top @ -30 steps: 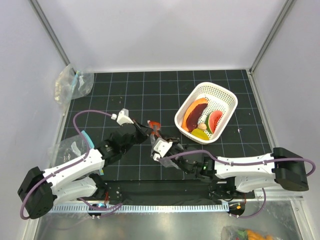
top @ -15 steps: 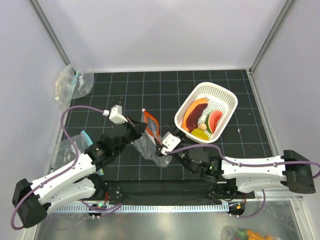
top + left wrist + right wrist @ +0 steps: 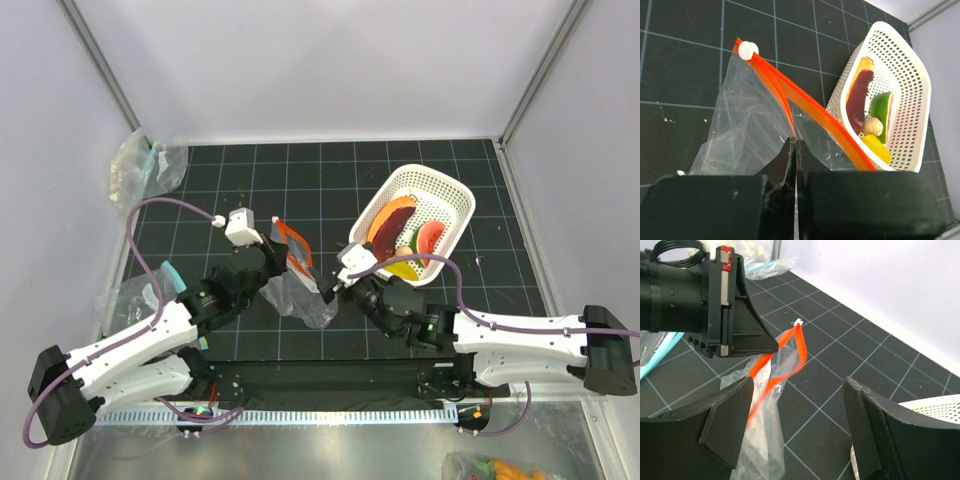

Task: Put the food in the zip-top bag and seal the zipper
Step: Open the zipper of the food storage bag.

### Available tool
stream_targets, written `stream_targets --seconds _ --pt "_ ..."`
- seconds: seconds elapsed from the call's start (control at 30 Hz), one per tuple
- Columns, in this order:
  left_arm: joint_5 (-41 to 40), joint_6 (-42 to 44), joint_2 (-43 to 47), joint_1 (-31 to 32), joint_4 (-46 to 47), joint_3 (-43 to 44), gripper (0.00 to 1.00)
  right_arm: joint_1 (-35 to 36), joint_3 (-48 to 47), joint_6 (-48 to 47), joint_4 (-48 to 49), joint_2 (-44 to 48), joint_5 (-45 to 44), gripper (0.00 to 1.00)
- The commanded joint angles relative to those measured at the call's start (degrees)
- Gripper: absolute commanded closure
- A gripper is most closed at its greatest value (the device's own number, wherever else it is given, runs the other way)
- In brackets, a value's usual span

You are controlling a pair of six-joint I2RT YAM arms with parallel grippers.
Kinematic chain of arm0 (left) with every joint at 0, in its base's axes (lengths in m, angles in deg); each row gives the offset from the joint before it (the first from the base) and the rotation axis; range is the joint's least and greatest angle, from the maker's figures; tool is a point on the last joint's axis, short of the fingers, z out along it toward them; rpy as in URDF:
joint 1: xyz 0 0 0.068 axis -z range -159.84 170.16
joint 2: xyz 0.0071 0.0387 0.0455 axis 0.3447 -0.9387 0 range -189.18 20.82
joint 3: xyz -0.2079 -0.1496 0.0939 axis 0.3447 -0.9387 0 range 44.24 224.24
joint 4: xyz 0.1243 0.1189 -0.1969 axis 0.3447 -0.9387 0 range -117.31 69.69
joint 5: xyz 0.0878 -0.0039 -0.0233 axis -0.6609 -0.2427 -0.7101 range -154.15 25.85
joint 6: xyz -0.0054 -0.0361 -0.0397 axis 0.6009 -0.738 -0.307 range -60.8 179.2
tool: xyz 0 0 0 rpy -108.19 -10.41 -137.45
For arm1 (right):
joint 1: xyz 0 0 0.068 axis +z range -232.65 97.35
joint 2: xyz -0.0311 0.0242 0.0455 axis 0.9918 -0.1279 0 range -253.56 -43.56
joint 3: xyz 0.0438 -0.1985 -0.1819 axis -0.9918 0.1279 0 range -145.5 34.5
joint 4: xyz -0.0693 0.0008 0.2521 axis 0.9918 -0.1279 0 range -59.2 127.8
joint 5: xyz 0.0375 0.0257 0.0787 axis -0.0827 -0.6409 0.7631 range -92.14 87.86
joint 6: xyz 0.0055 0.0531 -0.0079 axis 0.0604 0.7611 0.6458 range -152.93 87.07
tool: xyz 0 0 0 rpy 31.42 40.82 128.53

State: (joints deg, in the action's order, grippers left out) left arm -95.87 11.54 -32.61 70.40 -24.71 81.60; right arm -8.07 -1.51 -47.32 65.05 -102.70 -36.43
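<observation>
My left gripper (image 3: 283, 255) is shut on one lip of the zip-top bag (image 3: 300, 296) and holds its mouth up off the mat. In the left wrist view the jaws (image 3: 795, 142) pinch the red-orange zipper (image 3: 810, 107), and the bag's two lips stand apart. Just right of the bag my right gripper (image 3: 330, 288) is open; its wrist view shows the gripper (image 3: 799, 385) with only the bag (image 3: 757, 445) and mat between the fingers. The food lies in the white basket (image 3: 455, 195): a dark red piece (image 3: 859, 95), watermelon slice (image 3: 883, 107), peach ball (image 3: 872, 125) and lemon (image 3: 875, 147).
A crumpled clear bag with teal trim (image 3: 146, 166) lies in the far left corner and another (image 3: 140, 292) sits by the left arm. Enclosure walls ring the black gridded mat (image 3: 250, 190). A bag of toy foods (image 3: 490, 468) lies outside at the bottom right.
The right gripper opened, let go of the bag and drew back to the right. The left gripper carried the bag's zipper edge up and away, spreading the mouth.
</observation>
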Motion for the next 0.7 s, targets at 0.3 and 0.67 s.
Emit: stream_targets --seconds 0.3,0.67 --pt "-0.70 15.75 -0.27 3.89 -0.34 5.26 1.00 -10.31 -5.56 19.02 -6.76 -0.19 9.48 0.25" --pt "-2.90 19.27 -0.97 6.89 0.45 6.23 1.00 -14.38 -10.48 27.04 -11.95 -8.09 21.44 0.37"
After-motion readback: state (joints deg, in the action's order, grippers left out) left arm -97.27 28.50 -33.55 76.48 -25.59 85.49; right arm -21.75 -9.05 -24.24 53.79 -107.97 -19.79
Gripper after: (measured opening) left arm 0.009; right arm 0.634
